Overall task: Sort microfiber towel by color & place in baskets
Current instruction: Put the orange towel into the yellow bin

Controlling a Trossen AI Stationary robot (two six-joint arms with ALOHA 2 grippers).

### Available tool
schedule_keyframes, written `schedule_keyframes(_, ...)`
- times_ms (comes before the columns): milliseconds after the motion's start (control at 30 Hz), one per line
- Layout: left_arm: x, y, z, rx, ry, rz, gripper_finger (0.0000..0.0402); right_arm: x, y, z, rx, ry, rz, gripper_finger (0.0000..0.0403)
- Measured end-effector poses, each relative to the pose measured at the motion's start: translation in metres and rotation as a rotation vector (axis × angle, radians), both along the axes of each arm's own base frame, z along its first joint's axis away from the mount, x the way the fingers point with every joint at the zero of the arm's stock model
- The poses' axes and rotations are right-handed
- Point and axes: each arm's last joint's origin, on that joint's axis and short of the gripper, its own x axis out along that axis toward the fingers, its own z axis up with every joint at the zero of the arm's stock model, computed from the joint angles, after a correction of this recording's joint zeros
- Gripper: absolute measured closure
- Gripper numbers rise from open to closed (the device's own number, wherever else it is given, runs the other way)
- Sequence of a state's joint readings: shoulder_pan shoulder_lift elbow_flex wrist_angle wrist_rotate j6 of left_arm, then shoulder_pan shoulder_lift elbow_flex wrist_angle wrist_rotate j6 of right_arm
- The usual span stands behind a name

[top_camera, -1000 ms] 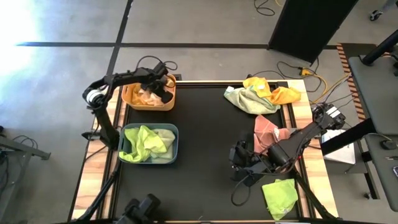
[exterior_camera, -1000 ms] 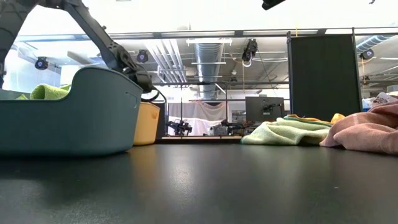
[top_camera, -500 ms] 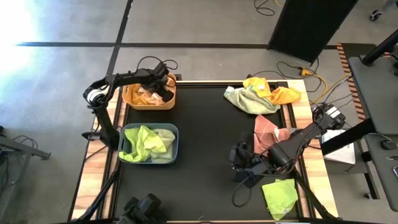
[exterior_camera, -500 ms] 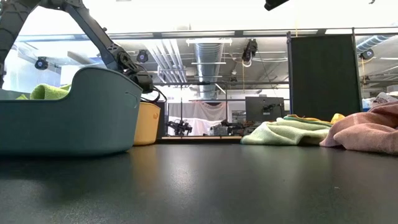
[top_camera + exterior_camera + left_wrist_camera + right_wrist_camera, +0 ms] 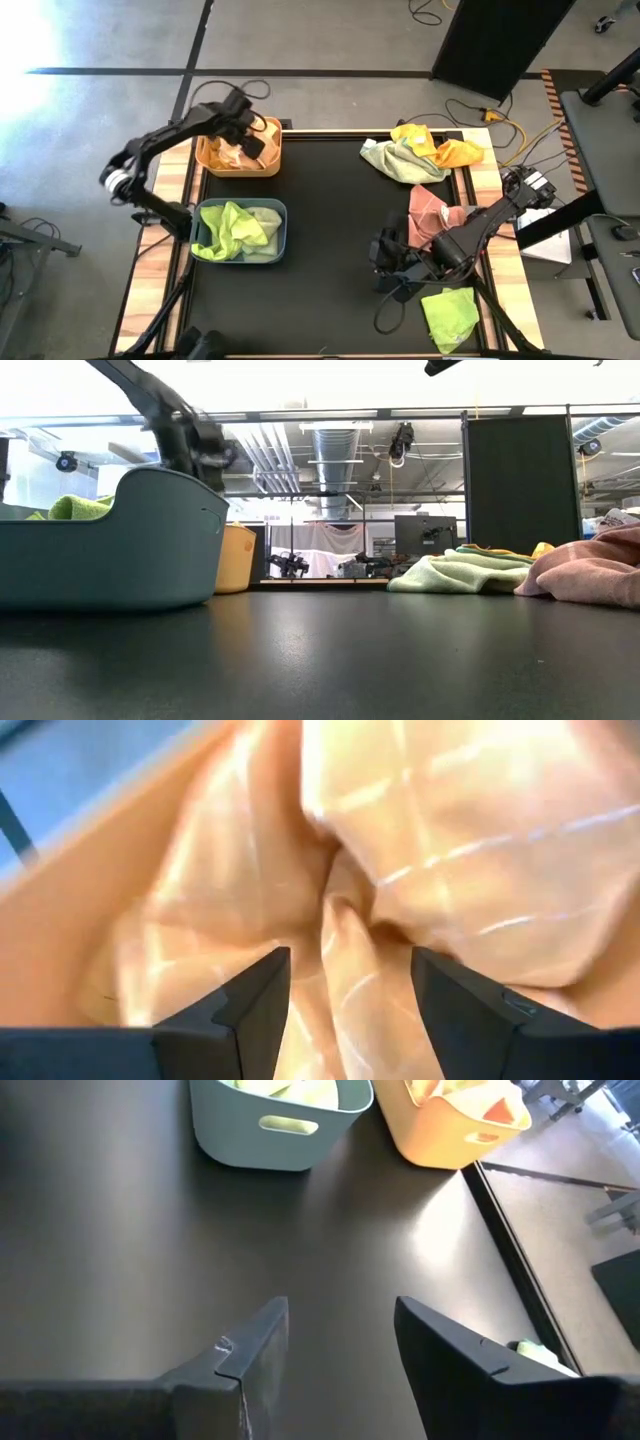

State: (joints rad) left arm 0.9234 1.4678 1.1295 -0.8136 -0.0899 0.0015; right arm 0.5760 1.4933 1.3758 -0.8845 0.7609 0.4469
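Observation:
The yellow-orange basket (image 5: 212,160) at the far left holds peach-orange towels (image 5: 420,840). My left gripper (image 5: 243,130) hangs open just above them, clear of the cloth. Nearer stands the blue-grey basket (image 5: 205,215) with lime-green towels (image 5: 235,228) in it. My right gripper (image 5: 383,262) is open low over the black mat, nothing between its fingers (image 5: 250,1350). Beside it on the mat lie a pink towel (image 5: 432,212) and a lime-green towel (image 5: 450,312). A heap of green, yellow and orange towels (image 5: 420,150) rests at the far right corner.
The black mat (image 5: 330,230) between the baskets and the loose towels is bare. Wooden table edges frame the mat. Cables and a dark panel lie beyond the far edge.
My left gripper has risen out of the yellow-orange basket and drawn a little toward the table's left edge; the peach-orange towel stays lying in the basket. My right arm has kept still.

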Motion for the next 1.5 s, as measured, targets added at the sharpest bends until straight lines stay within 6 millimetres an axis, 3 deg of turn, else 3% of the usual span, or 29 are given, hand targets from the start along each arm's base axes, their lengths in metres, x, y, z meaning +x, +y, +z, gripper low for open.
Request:
schedule_keyframes(133,-0.005,-0.012,0.021,0.050,-0.183,0.003,0.0212,0.000,-0.001,0.000,-0.001,-0.001,-0.003,0.0227)
schedule_keyframes(267,0.000,-0.013,0.013,-0.013,-0.409,-0.038,0.0253,0.001,-0.001,0.000,-0.001,-0.001,-0.003,0.0236)
schedule_keyframes(500,0.012,0.008,-0.037,-0.037,-0.475,0.055,0.0390,0.001,-0.001,0.000,0.004,-0.005,-0.006,0.0253)
schedule_keyframes(800,0.015,0.034,-0.105,-0.116,-0.433,0.165,0.0399,-0.001,0.001,-0.002,0.035,-0.009,-0.023,0.0270)
schedule_keyframes(1033,0.014,0.034,-0.127,-0.113,-0.415,0.176,0.0401,-0.002,0.000,-0.007,0.037,0.000,-0.034,0.0262)
schedule_keyframes(1200,0.012,0.029,-0.109,-0.105,-0.453,0.155,0.0401,-0.002,0.000,-0.010,0.034,0.006,-0.037,0.0253)
schedule_keyframes(1333,0.010,0.025,-0.061,-0.018,-0.565,0.098,0.0401,-0.002,0.000,-0.010,0.034,0.007,-0.037,0.0249)
schedule_keyframes(1500,-0.005,0.000,-0.009,0.047,-0.583,0.041,0.0401,-0.002,-0.001,-0.011,0.034,0.007,-0.039,0.0246)
